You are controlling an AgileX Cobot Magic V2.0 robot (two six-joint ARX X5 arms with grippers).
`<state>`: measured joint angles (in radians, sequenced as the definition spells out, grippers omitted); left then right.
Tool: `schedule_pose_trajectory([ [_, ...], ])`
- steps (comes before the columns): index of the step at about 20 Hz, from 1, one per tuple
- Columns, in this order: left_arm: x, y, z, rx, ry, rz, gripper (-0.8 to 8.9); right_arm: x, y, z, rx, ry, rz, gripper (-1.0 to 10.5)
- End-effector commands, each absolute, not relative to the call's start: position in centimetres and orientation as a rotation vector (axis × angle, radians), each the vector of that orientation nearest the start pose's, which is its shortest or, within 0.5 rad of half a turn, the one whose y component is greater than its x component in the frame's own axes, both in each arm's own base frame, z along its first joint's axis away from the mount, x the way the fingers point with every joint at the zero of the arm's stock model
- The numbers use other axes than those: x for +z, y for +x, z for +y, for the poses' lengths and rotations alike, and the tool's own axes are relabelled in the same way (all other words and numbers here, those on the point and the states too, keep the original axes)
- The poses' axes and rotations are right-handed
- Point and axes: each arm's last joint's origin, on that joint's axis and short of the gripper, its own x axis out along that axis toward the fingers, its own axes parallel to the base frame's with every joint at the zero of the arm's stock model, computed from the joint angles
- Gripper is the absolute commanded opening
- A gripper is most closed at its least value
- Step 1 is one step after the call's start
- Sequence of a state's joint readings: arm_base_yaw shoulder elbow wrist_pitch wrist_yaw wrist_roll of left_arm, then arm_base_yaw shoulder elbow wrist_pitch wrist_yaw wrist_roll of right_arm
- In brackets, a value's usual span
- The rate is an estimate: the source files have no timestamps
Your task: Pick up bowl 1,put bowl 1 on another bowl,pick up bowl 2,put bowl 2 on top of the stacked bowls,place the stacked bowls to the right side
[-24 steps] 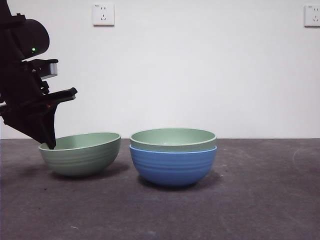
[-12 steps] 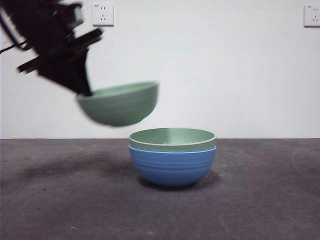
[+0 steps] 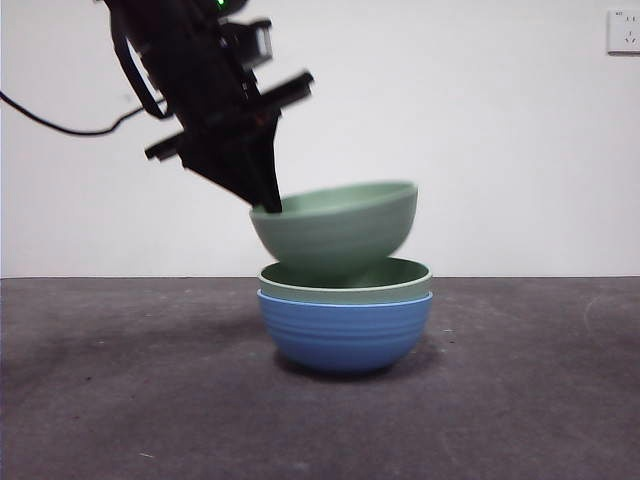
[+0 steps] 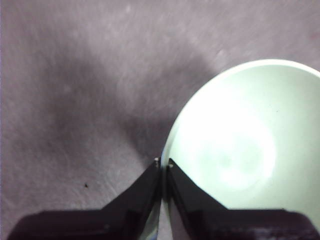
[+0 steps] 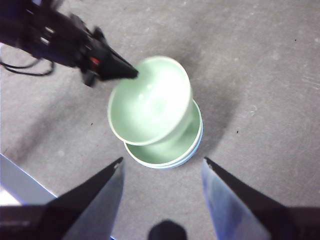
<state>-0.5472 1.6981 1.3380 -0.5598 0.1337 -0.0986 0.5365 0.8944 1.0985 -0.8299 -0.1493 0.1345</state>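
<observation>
My left gripper [image 3: 268,205] is shut on the rim of bowl 2 [image 3: 335,225], a pale green ribbed bowl that hangs tilted in the air. Its base dips just above bowl 1 [image 3: 400,285], the pale green bowl nested in another bowl [image 3: 345,330], the blue ribbed one. In the left wrist view the jaws [image 4: 164,162] pinch the held bowl's [image 4: 240,150] rim. From high above, the right wrist view looks down on the held bowl [image 5: 150,100], the nested bowl [image 5: 165,152] and the left gripper [image 5: 131,74]. My right gripper [image 5: 162,160] is open and holds nothing.
The dark grey table [image 3: 120,400] stretches to both sides of the stack. A black cable [image 3: 60,125] trails from the left arm. A wall socket [image 3: 625,30] is at the back right. A pale edge [image 5: 15,185] shows at the right wrist view's corner.
The left gripper lifted the green bowl off the table at the left and carried it right; it now hangs lower, directly over the stack.
</observation>
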Motion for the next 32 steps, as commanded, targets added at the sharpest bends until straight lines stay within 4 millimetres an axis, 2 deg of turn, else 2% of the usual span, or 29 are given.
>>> schedule_pose_trajectory([
  [1, 24.4, 31.2, -19.8, -0.578, 0.113, 0.989, -0.08, 36.2, 13.6, 8.6, 0.621, -0.002, 0.663, 2.6],
  [4, 22.8, 31.4, -20.4, -0.577, 0.131, 1.045, -0.08, 36.2, 13.6, 8.6, 0.62, -0.002, 0.662, 2.6],
  [9, 22.6, 31.0, -21.1, -0.601, 0.142, 1.05, 0.19, 36.2, 13.6, 8.6, 0.62, -0.002, 0.665, 2.6],
  [12, 22.5, 30.8, -21.0, -0.595, 0.149, 1.077, 2.88, 36.0, 13.6, 8.6, 0.618, -0.006, 0.683, 2.6],
  [13, 22.6, 30.7, -20.9, -0.594, 0.151, 1.084, 3.24, 35.9, 13.5, 8.6, 0.616, -0.007, 0.691, 2.6],
  [16, 23.5, 30.2, -20.6, -0.592, 0.151, 1.078, 3.24, 35.8, 13.5, 8.5, 0.613, -0.006, 0.705, 2.6],
  [17, 24.2, 29.9, -20.4, -0.594, 0.149, 1.066, 3.24, 35.8, 13.5, 8.6, 0.612, -0.005, 0.708, 2.8],
  [19, 25.8, 29.3, -19.9, -0.598, 0.142, 1.038, 3.24, 35.5, 14.0, 8.8, 0.605, 0.0, 0.728, 4.2],
  [20, 26.7, 28.8, -19.6, -0.599, 0.139, 1.023, 3.24, 35.3, 14.3, 9.0, 0.602, -0.002, 0.743, 4.5],
  [24, 31.7, 25.9, -17.6, -0.596, 0.126, 0.92, 3.23, 33.5, 17.2, 10.7, 0.587, -0.01, 0.834, 4.5],
  [29, 37.8, 20.3, -13.8, -0.623, 0.081, 0.743, 3.23, 29.2, 22.7, 13.8, 0.551, 0.003, 0.934, 4.5],
  [32, 40.1, 17.1, -11.7, -0.635, 0.058, 0.656, 3.23, 25.8, 25.6, 14.8, 0.509, 0.023, 1.016, 4.5],
])
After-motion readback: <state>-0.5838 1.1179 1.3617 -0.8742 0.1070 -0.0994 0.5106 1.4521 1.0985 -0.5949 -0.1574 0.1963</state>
